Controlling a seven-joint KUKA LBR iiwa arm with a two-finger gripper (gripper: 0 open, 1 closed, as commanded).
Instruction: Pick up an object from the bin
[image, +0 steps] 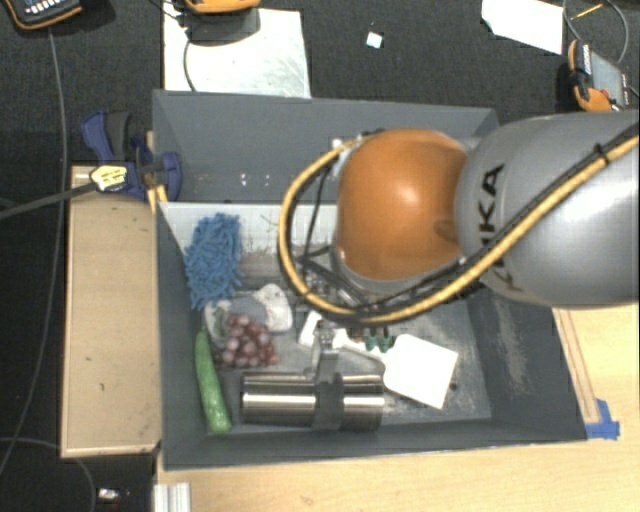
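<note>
Gripper (328, 398) apparently upon steel cylinder (275, 400)

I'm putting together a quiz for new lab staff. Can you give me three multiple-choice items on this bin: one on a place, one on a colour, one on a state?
1. Where in the bin does the green cucumber lie?
A) along the left wall
B) against the right wall
C) in the middle

2. What colour is the fuzzy cloth?
A) red
B) blue
C) yellow

3. How does the metal can lie?
A) upright
B) on its side
C) leaning on a wall

Answers:
1 A: it stretches along the left wall, beside the grapes.
2 B: its tufts are blue, up in the far left corner.
3 B: its long side rests on the floor, with the gripper over its middle.
</note>
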